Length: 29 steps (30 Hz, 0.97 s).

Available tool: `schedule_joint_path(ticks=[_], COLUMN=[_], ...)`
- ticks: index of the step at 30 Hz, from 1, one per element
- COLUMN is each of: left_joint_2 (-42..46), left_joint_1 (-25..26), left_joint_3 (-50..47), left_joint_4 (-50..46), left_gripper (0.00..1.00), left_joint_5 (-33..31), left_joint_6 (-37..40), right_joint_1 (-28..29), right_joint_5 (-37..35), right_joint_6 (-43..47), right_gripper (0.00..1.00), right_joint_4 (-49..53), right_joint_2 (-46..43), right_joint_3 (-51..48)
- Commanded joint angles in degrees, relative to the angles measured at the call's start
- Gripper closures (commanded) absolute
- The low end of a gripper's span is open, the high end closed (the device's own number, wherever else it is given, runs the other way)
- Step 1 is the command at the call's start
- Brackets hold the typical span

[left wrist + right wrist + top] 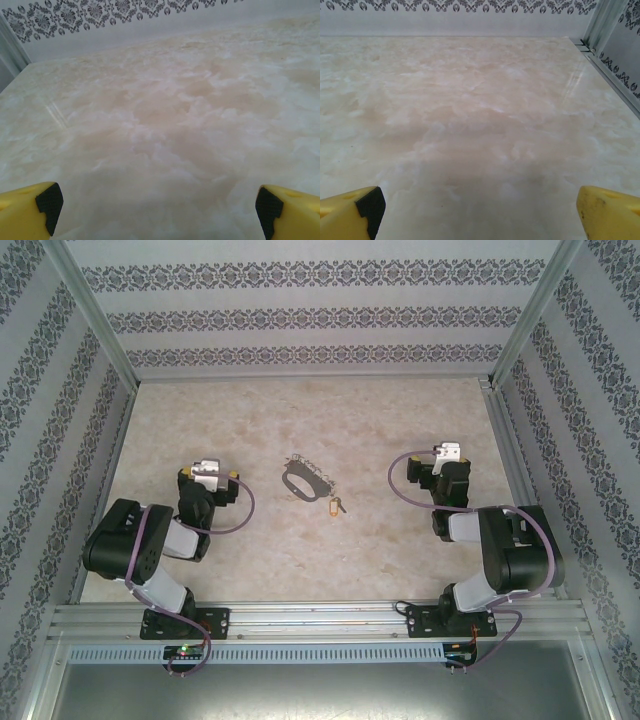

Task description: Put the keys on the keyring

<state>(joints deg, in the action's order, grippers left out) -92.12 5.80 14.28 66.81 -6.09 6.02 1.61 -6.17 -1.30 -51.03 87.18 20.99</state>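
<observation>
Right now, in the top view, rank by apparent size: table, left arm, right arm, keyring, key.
1. table
2. left arm and right arm: alike; both nearer the camera, so inflated
3. keyring
4. key

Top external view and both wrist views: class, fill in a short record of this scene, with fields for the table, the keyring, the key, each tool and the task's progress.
table: marbled beige, walled on three sides
keyring: grey oval loop with a short chain, lying flat mid-table between the arms
key: tiny, near the chain's end, to the near right of the loop; whether linked to the chain cannot be told
left tool: open, empty, over bare table
right tool: open, empty, over bare table
progress: nothing grasped yet
</observation>
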Motion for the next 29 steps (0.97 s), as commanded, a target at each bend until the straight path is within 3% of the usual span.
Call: schedule_joint_path(ticks=[1, 4, 9, 14, 29], left_joint_2=[1.4, 1.51, 1.37, 1.34, 1.3], left_joint_1=[-2.59, -6.71, -6.86, -8.64, -7.39], left_joint_3=[5.28, 9.05, 8.92, 8.06, 8.78], left_joint_4=[-8.22, -16.2, -15.63, -13.83, -15.38], left_gripper=[0.0, 0.0, 0.0, 0.0, 0.0], left_joint_5=[4.4, 9.72, 10.33, 15.96, 11.8], left_joint_6=[-2.61, -6.21, -6.2, -6.44, -6.03], right_joint_1=[-0.28, -0.2, -0.11, 0.02, -0.21], right_joint_5=[1.31, 1.18, 1.14, 1.1, 1.72], right_joint_6=[-1.06, -0.88, -0.89, -0.72, -0.79], right_gripper=[0.02, 0.02, 0.02, 0.02, 0.02], right_joint_4=[-0.06, -0.44, -0.54, -0.4, -0.28], right_joint_2=[-0.73, -0.77, -0.71, -0.63, -0.72], right_joint_3=[0.99, 0.8, 0.8, 0.89, 0.92])
